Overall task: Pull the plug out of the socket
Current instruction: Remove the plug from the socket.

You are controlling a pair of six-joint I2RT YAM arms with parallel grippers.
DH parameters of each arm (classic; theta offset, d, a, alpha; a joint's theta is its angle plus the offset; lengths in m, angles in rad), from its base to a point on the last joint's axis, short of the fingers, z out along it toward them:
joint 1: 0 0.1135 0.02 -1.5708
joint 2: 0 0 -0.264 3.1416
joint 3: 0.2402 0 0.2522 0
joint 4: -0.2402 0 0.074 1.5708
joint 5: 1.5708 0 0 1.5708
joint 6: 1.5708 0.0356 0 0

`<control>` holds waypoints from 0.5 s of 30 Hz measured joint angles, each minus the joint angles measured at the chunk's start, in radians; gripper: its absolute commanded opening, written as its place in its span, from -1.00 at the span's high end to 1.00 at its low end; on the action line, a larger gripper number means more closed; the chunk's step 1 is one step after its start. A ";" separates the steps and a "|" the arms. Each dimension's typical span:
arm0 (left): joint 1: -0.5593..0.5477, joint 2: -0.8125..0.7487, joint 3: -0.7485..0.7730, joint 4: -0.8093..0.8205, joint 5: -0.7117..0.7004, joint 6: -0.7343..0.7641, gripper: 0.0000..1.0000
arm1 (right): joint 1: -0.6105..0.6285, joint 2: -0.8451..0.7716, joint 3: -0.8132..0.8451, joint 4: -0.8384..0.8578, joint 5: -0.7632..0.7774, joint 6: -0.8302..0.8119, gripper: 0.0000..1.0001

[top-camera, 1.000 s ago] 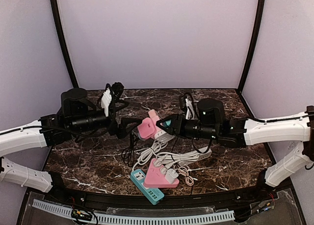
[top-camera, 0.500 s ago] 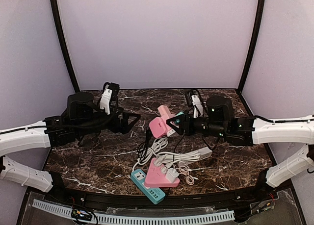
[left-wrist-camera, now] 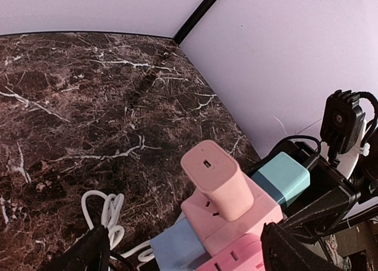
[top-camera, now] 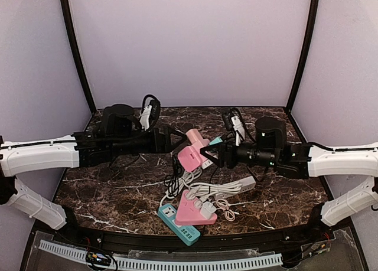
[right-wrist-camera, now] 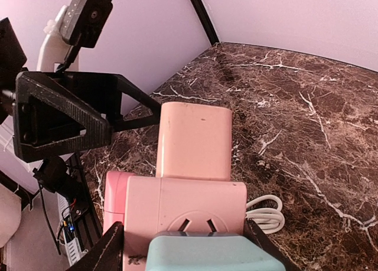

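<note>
A pink socket cube is held off the table at the centre. A pink plug sticks out of its top, a teal plug sits on its right side, and a pale blue plug is on another face. My right gripper is shut on the cube, with the teal plug between its fingers. My left gripper is open. Its fingers stand wide apart to the left of the cube, level with the pink plug, not touching it.
A teal power strip, a pink triangular socket with white plugs and a white power strip lie at the front centre. White cable and black cable trail below the cube.
My left arm has swung right and its open gripper has come up to the cube. My right gripper has carried the cube slightly right and stayed shut on it.
</note>
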 measured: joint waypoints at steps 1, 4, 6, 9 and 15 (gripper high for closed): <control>-0.002 0.004 -0.010 0.014 0.019 -0.018 -0.75 | 0.000 -0.010 -0.008 0.001 -0.009 -0.002 1.00; -0.011 0.004 -0.040 0.035 0.051 -0.051 -0.75 | 0.000 -0.034 -0.031 0.003 -0.020 -0.010 1.00; -0.016 0.004 -0.052 0.037 0.063 -0.063 -0.75 | 0.000 -0.042 -0.039 0.002 -0.027 -0.014 1.00; -0.021 0.001 -0.063 0.034 0.069 -0.074 -0.75 | -0.002 -0.052 -0.042 0.002 -0.042 -0.016 1.00; -0.021 -0.006 -0.073 0.037 0.116 -0.079 -0.71 | -0.002 -0.055 -0.042 -0.013 -0.041 -0.017 1.00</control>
